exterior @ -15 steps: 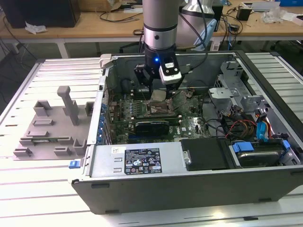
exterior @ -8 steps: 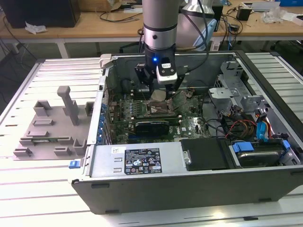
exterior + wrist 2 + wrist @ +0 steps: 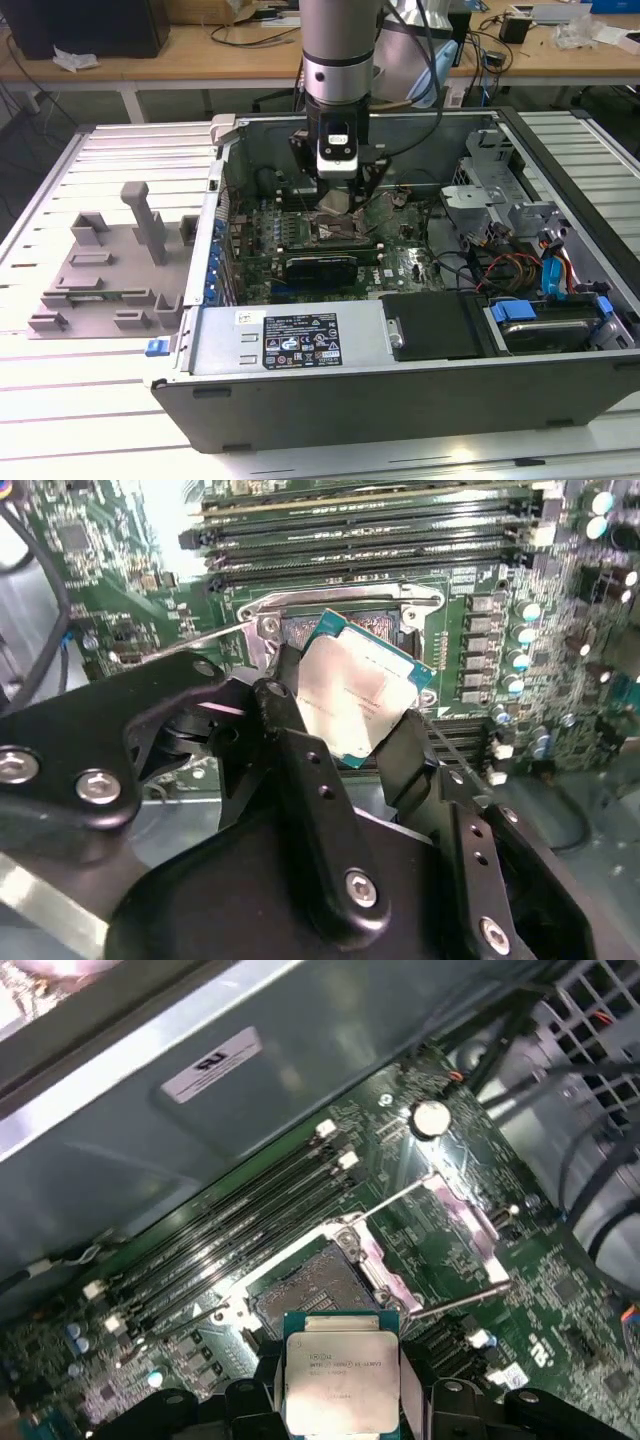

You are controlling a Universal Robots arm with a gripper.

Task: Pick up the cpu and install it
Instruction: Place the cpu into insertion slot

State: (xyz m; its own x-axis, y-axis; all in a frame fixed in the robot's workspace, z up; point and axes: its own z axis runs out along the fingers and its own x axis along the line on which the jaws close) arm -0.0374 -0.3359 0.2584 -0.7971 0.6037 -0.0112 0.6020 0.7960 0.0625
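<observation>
Black fingers (image 3: 300, 770) of the gripper (image 3: 350, 725) pinch the cpu (image 3: 355, 695) by two opposite edges, its silver top facing the second wrist camera. The chip hangs inside the open case (image 3: 420, 390), clear of the board (image 3: 400, 262) and not yet seated.

Directly beneath it, and reaching a little beyond, lies the socket (image 3: 315, 1295). Its pin field is bare, with the metal frame (image 3: 460, 1220) swung open and the lever (image 3: 455, 1305) lying free beside it. In the exterior view the arm stands upright over the middle of the case, with the gripper (image 3: 338, 190) holding the cpu (image 3: 335, 200) just above the socket (image 3: 340, 232).

The move turns on alignment. In both wrist views the chip's edges run at an angle to the socket's edges, so the two squares do not look matched. Whether that comes from rotation or from tilt in the grip cannot be told. Memory slots (image 3: 250, 1230) run alongside the socket's far edge.

On the exterior view's left, right beside the case, a grey tray (image 3: 100, 280) sits on the table (image 3: 60, 400).
</observation>
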